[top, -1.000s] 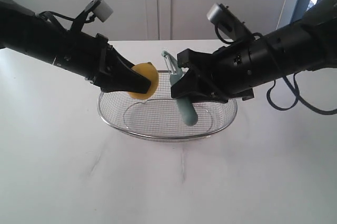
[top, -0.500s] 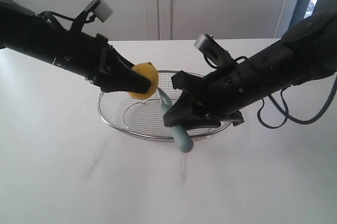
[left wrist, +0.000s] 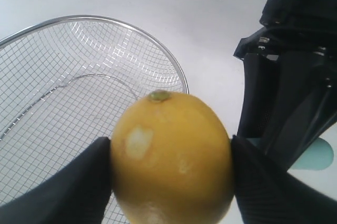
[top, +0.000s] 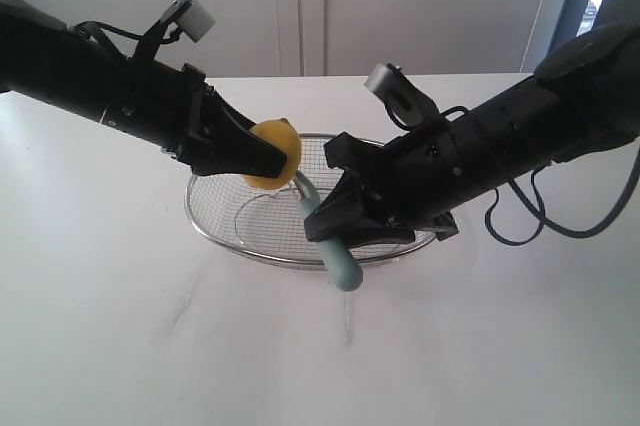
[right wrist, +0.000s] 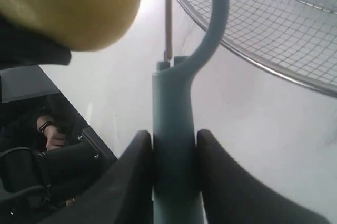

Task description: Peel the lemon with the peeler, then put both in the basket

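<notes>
My left gripper is shut on the yellow lemon, holding it above the left part of the wire basket. In the left wrist view the lemon sits clamped between both black fingers, a pale scraped patch on its skin. My right gripper is shut on the teal handle of the peeler. The peeler's blade end points up, just under the lemon. The right wrist view shows the peeler squeezed between the fingers, its looped head close to the lemon.
The basket stands in the middle of a white table. Both black arms cross over the basket from either side. A white wall and cabinet doors rise behind the table's far edge.
My right gripper has swung down and left with the peeler, bringing its head from upright beside the lemon to just beneath it. The left gripper and lemon have held still.
</notes>
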Robot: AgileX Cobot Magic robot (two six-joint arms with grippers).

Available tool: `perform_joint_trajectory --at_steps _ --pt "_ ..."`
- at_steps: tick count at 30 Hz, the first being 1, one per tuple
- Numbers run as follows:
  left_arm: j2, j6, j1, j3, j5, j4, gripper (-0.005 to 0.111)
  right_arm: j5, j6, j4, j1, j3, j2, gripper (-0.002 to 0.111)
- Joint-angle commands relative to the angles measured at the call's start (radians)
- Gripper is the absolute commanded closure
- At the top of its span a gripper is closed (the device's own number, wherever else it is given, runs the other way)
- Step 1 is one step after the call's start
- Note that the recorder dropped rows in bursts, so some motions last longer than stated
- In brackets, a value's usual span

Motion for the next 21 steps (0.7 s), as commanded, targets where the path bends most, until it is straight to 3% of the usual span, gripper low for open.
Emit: perform_joint_trajectory --at_steps 1,21 --pt "-0.01 -0.005 0.003 0.005 0.024 -0.03 0.107 -0.01 -0.012 0.029 -0.001 0.001 -0.004 0.108" --pt "-0.01 -0.005 0.003 0.005 0.024 -0.03 0.107 -0.125 -0.01 0.071 -0.001 0.001 -0.064 0.108"
